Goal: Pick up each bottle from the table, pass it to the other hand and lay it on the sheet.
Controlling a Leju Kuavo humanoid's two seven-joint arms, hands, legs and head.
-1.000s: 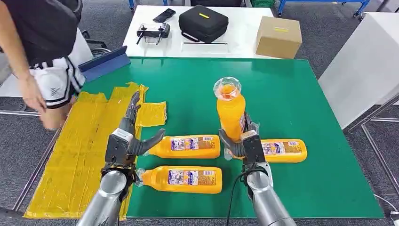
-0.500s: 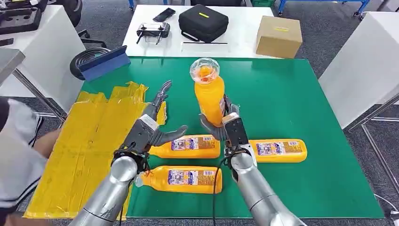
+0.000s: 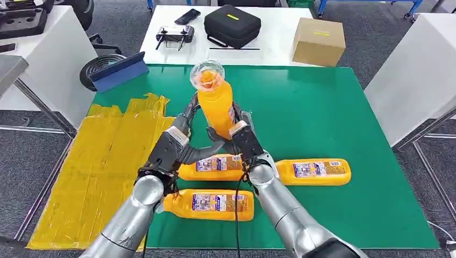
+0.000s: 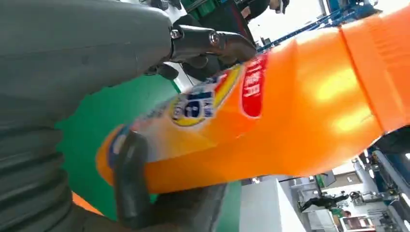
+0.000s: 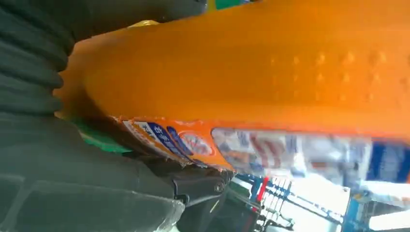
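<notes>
**Hand-over under way on the first bottle; three more wait on the counter**

Head view: the right hand (image 3: 240, 141) grips the lower body of an upright orange bottle (image 3: 215, 105), lifted clear of the green counter (image 3: 333, 118). The left hand (image 3: 177, 144) reaches in from about 9 o'clock of the bottle, fingers spread along its side and thumb beneath; whether it bears any weight I cannot tell. My reading is that the pass is beginning. The yellow sheet (image 3: 91, 161), at 9 o'clock on the counter, carries no bottle, so nothing is delivered yet. Three lying bottles remain: one (image 3: 215, 166) just below the hands, one (image 3: 207, 204) at 6 o'clock, one (image 3: 314, 171) at 4 o'clock.

Left wrist view: the held bottle crosses the frame, label towards the camera. The left hand's thumb and a dark finger (image 4: 128, 179) curve about it, seemingly touching, though not clearly clamped.

Right wrist view: the bottle's ridged body and label edge sit tight against the right hand's palm, firmly enclosed.

Beyond the counter, at 12 o'clock, a white table (image 3: 269, 37) bears a black case (image 3: 232, 24), a cardboard box (image 3: 318, 41) and a controller (image 3: 175, 36). Grey carpet lies around.
</notes>
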